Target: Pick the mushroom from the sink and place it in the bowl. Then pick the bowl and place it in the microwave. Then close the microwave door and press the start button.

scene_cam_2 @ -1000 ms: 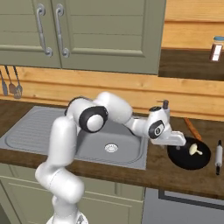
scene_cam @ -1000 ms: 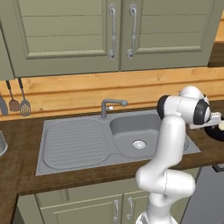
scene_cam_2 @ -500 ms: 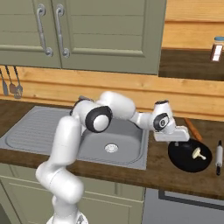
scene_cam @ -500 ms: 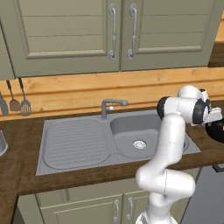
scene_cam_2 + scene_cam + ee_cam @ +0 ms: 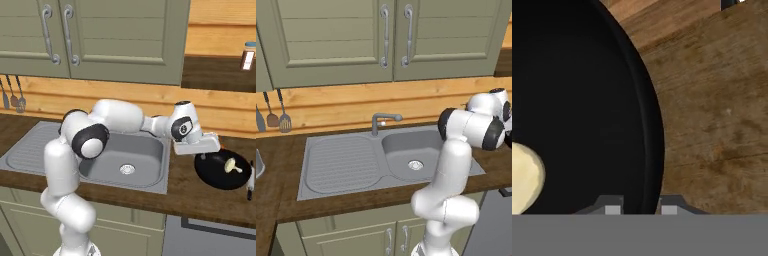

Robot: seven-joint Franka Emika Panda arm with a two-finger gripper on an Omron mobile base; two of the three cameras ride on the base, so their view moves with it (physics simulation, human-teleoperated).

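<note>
Counter (image 5: 150, 197) of dark wood, green cabinets (image 5: 115, 40) above, sink (image 5: 356, 160) set in; we find the mushroom (image 5: 231, 165) lying in the black bowl (image 5: 212, 175) right of the sink; gripper (image 5: 641, 207) straddles the bowl's rim, fingertips (image 5: 613, 209) narrowly parted, pinching it; hand view shows mushroom left of them, apart.

left base view: from behind-left, looking down over the sink (image 5: 381, 160) and cabinets. right base view: from behind-right, same sink (image 5: 100, 150), plus the black bowl (image 5: 212, 175). hand view: very close, straight onto the bowl rim (image 5: 649, 125) and wooden tabletop (image 5: 717, 130).
</note>
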